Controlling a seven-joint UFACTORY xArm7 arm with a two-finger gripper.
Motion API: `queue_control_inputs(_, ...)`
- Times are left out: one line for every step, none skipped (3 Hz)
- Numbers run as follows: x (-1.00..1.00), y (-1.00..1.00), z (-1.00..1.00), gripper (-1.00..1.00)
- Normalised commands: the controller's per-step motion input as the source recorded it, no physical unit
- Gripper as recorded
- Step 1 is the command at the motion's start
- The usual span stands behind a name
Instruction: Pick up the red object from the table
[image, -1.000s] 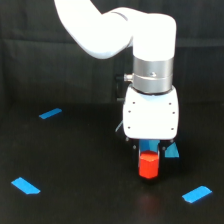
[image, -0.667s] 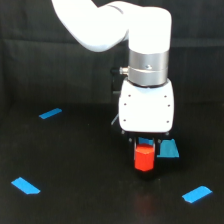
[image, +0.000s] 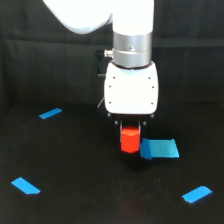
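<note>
The red object (image: 130, 140) is sitting upright betw. the gripper (image: 130, 131) fingers, which are closing on its upper part, directly under the white housing. It's hanging over the table (image: 90, 190), just beside a blue patch (image: 161, 148) on exterior view's right.

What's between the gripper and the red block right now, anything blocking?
Nothing visible. The gripper sits directly over the red block, whose top reaches up between the dark fingers. The nearest thing, a blue tape piece, lies flat on the table at the block's side on the exterior view's right.
</note>
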Motion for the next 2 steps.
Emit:
queue_control_inputs(-0.22,0.13,1.00,-1.00)
queue_control_inputs(-0.19,0.02,0.98,-1.00)
